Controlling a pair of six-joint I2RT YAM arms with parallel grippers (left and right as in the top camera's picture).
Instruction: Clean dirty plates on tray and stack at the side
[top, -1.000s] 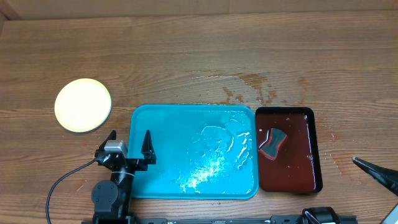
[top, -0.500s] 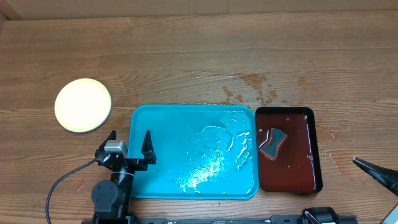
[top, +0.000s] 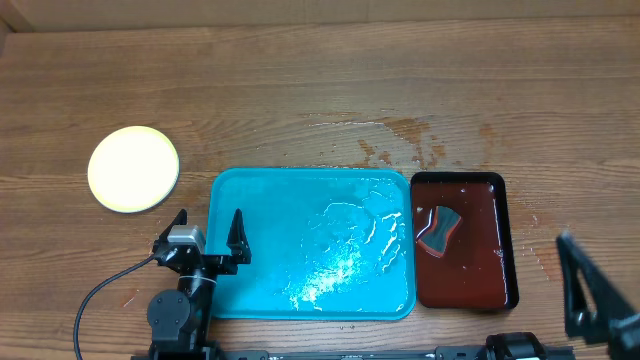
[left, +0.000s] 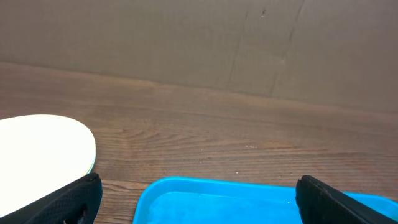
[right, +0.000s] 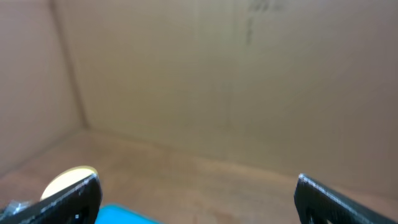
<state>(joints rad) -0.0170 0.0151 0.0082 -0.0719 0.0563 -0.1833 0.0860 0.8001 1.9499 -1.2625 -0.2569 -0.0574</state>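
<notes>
The turquoise tray (top: 312, 243) lies in the middle of the table, wet, with no plate on it. A pale yellow round plate (top: 133, 169) rests on the bare table to the tray's upper left; I cannot tell whether others lie under it. My left gripper (top: 208, 228) stands open astride the tray's left rim. In the left wrist view the plate (left: 43, 149) is at the left and the tray (left: 217, 199) lies between the open fingers (left: 62, 205). My right gripper (top: 585, 290) is at the bottom right, open and empty. The blurred right wrist view shows the plate (right: 65, 180) far off.
A dark red-brown tray (top: 495, 290) with reddish water stands against the turquoise tray's right side, with a sponge (top: 438, 229) in it. Water is spilled on the wood (top: 400, 140) behind both trays. A cardboard wall (left: 199, 37) stands at the back.
My right gripper has swung further into the overhead view at the bottom right. The left arm, plate and trays have not moved.
</notes>
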